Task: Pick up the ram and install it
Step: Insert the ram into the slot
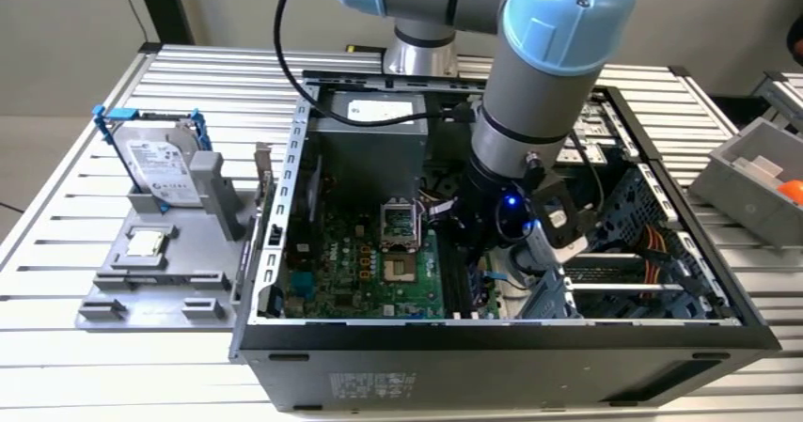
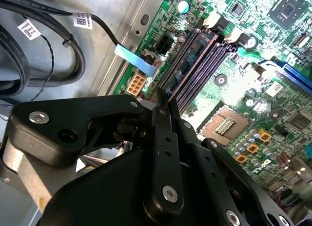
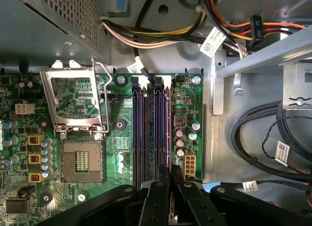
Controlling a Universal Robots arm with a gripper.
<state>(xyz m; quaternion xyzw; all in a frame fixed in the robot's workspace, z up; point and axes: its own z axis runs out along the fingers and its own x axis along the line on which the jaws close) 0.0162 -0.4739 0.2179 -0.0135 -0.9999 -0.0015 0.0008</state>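
The hand (image 3: 165, 179) is clenched with its fingers pressed together, right over the memory slots (image 3: 151, 133) of the green board (image 3: 68, 118). The ram (image 3: 166, 138) sits seated in the outer slot, under the fingertips. Beyond it lie the open chip socket (image 3: 80, 160) and wire bundles (image 3: 161, 35). In the exterior view, a hard drive (image 1: 161, 164) stands on a grey holder (image 1: 150, 281) on the surface (image 1: 75, 366), beside the case (image 1: 502, 356).

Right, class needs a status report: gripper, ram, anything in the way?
Gripper down inside the case, over the slots. Ram seated in a slot. Nothing blocking.
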